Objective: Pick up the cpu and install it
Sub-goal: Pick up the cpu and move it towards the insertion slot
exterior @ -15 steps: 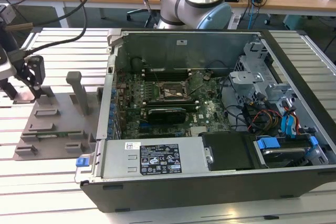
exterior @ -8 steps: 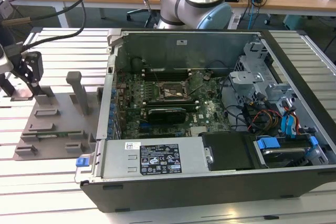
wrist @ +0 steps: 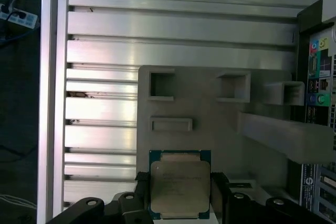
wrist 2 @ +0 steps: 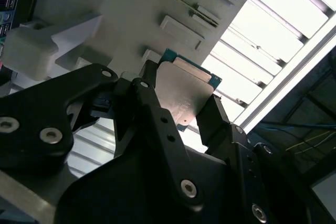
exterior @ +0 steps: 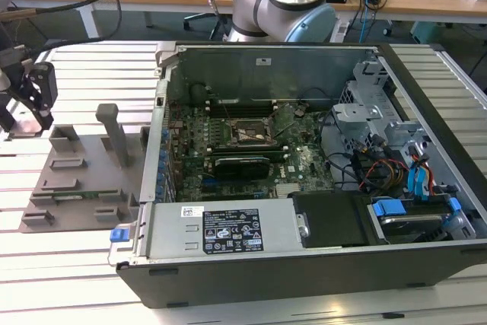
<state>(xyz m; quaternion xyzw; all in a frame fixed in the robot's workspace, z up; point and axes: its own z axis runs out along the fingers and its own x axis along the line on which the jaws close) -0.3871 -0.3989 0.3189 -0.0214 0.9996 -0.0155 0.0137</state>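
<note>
The cpu (wrist: 180, 184) is a flat square chip with a silvery top plate and a thin blue-green rim. My gripper (wrist: 180, 195) is shut on it, one black finger on each of two opposite edges. In the second wrist view the cpu (wrist 2: 184, 95) sits tilted between the fingers (wrist 2: 152, 103) of the gripper (wrist 2: 181, 100), over the grey plastic tray (wrist 2: 131, 19). In the exterior view the gripper (exterior: 30, 100) hangs at the far left, above the tray's (exterior: 76, 180) left end. The motherboard's open socket (exterior: 247, 135) lies inside the computer case.
The open computer case (exterior: 304, 188) fills the exterior view's right, with a black expansion card (exterior: 243, 164), cables and drive bays (exterior: 411, 180). The tray carries upright posts (exterior: 114, 135) and small pockets (wrist: 161, 85). The slatted metal table (wrist: 105, 45) extends around it.
</note>
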